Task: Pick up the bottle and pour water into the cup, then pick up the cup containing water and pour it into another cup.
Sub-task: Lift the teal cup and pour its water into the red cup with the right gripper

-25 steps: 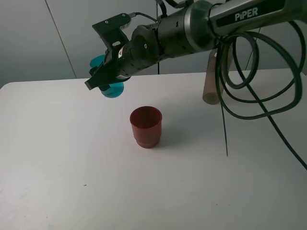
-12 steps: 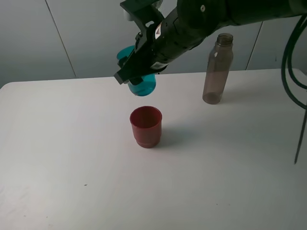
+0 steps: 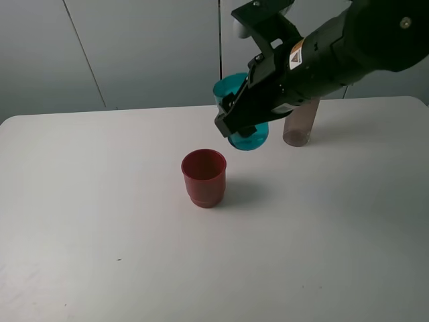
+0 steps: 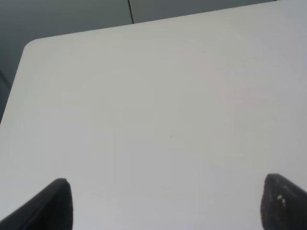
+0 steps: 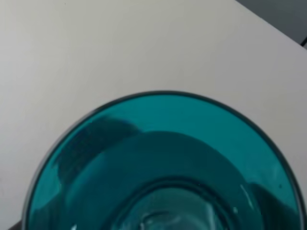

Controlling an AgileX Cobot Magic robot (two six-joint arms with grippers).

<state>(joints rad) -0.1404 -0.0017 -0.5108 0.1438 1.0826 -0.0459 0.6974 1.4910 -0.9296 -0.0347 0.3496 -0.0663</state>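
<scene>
The teal cup [image 3: 227,90] hangs tilted in the air, up and to the right of the red cup [image 3: 204,176], with my right gripper [image 3: 242,119] shut on it. The teal cup [image 5: 163,163] fills the right wrist view, seen down its mouth, and the fingers do not show there. The red cup stands upright mid-table. Only the lower part of the grey-brown bottle [image 3: 297,127] shows behind the right arm. My left gripper [image 4: 170,211] is open over bare table, its dark fingertips [image 4: 57,203] far apart with nothing between them.
The white table [image 3: 100,221] stretches to the left and front of the red cup. Its far edge meets grey wall panels [image 3: 134,47]. The bulky black right arm [image 3: 348,47] reaches in from the upper right.
My right arm has carried the teal cup rightward, from above-left of the red cup to above-right of it. The arm now covers most of the bottle.
</scene>
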